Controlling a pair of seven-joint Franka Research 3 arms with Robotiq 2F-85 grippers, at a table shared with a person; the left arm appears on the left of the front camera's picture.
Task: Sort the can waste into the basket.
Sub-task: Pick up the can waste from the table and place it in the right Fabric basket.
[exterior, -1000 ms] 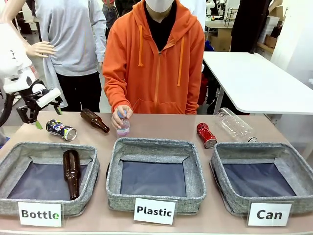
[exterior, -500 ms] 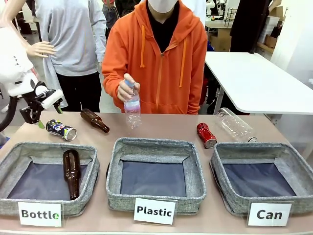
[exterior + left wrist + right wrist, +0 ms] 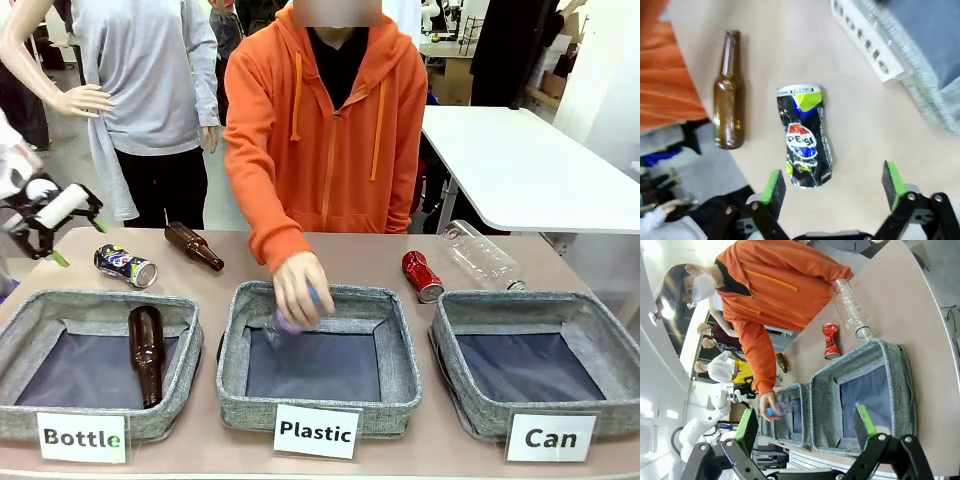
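A dark blue can lies on its side at the table's far left. In the left wrist view this dented can sits just ahead of my open left gripper, with nothing between the fingers. In the front view the left gripper hovers left of the can. A dented red can lies behind the grey basket labelled "Can" at the right. My right gripper is open, held high off to the side of that basket, with the red can beyond it.
The person's hand holds a small plastic bottle over the middle "Plastic" bin. One brown bottle lies beside the blue can, and another is in the "Bottle" bin. A clear plastic bottle lies right of the red can.
The person lifted the small plastic bottle off the table and brought it down over the Plastic bin. My left gripper drifted left and a little lower.
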